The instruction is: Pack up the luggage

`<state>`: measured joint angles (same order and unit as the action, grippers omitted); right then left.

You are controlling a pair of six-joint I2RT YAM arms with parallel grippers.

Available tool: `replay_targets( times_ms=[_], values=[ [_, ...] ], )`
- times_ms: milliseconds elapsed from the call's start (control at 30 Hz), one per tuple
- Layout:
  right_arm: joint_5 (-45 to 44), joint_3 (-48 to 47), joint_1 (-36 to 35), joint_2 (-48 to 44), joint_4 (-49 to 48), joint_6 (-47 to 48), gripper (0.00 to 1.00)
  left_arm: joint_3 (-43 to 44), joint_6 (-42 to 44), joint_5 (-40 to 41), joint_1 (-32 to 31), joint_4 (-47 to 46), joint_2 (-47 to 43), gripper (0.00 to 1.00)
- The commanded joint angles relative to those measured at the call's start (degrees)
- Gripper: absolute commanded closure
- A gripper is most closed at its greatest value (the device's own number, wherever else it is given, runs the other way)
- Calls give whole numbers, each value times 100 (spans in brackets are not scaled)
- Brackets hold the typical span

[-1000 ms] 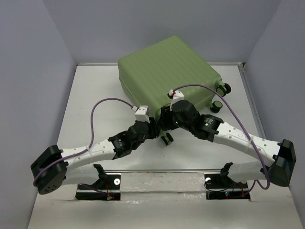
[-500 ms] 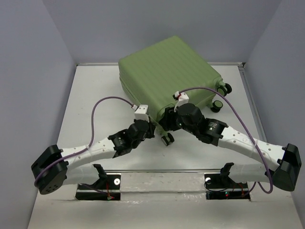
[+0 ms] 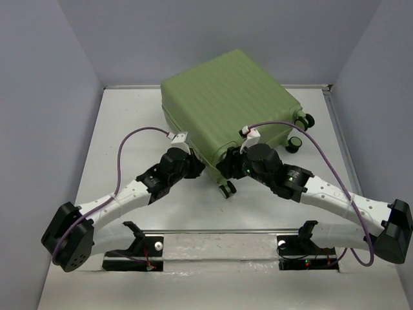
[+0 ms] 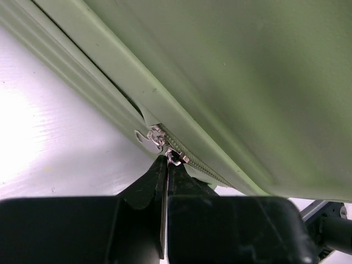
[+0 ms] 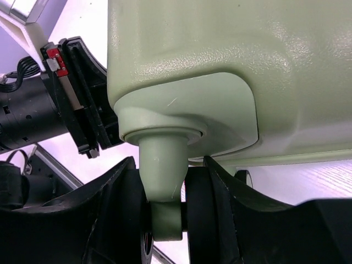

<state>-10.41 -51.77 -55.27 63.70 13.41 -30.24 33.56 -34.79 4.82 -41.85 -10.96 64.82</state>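
Two arms on a white table (image 3: 122,129) with plain grey walls (image 3: 58,58) around it, and your luggage (image 3: 226,97) lies shut, flat on its side, toward the back wall. Both arms stretch out low and meet at the luggage's near edge. Your left gripper (image 4: 165,165) is pinched fully together right at the zipper pull (image 4: 174,159) on that edge; can't tell if the tab is really caught. Your right gripper (image 5: 168,184), just right of it, is partly spread and clamped on the wheel stem (image 5: 162,159) at the luggage's near corner
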Motion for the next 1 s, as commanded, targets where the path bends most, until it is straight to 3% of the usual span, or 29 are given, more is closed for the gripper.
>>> replay_targets(
  times_ms=[0, 33, 67, 100, 133, 200, 233, 300, 333, 400, 500, 633, 767, 833, 967],
  values=[
    [294, -44, -81, -411, 672, 53, 93, 213, -10, 2208, 897, 208, -354, 82],
    [338, -61, -81, -411, 593, 62, 93, 134, -72, 2155, 906, 339, -591, 50],
    [382, -70, -81, -403, 593, 62, 93, 46, -98, 2050, 897, 401, -898, 35],
    [513, -96, -81, -385, 453, 88, 93, -111, -107, 1867, 897, 480, -1579, 10],
    [601, -114, -81, -367, 243, 141, 89, -165, -116, 1786, 897, 751, -1943, 2],
    [846, -202, -81, -263, 57, 159, 70, -148, -108, 1524, 889, 1068, -3073, 1],
    [909, -437, -81, -184, 39, 228, 40, -113, -38, 1426, 897, 1400, -3385, 1],
    [954, -772, -81, -51, 152, 343, 8, 149, -11, 1163, 897, 1727, -4104, 1],
    [814, -965, -81, 1, 266, 422, 0, 281, 76, 1040, 897, 1868, -4257, 1],
    [446, -1571, -81, -42, 775, 632, 4, 684, 138, 654, 897, 2299, -4494, 1],
    [146, -2117, -81, -436, 1374, 896, 0, 1142, 226, 163, 897, 2985, -4609, 1],
    [197, -2373, -81, -1148, 1735, 1239, 0, 1197, 174, -779, 897, 2908, -5065, 1],
    [181, -1979, -81, -2140, 1499, 1363, 0, 1188, 60, -843, 897, 2906, -5725, 1],
    [-29, -1452, -81, -3061, 1166, 1319, 0, 1345, 199, -545, 897, 3134, -6015, 1],
    [-232, -485, -81, -3706, 690, 1187, 0, 1443, 349, -253, 897, 3364, -6069, 1]
  ],
)
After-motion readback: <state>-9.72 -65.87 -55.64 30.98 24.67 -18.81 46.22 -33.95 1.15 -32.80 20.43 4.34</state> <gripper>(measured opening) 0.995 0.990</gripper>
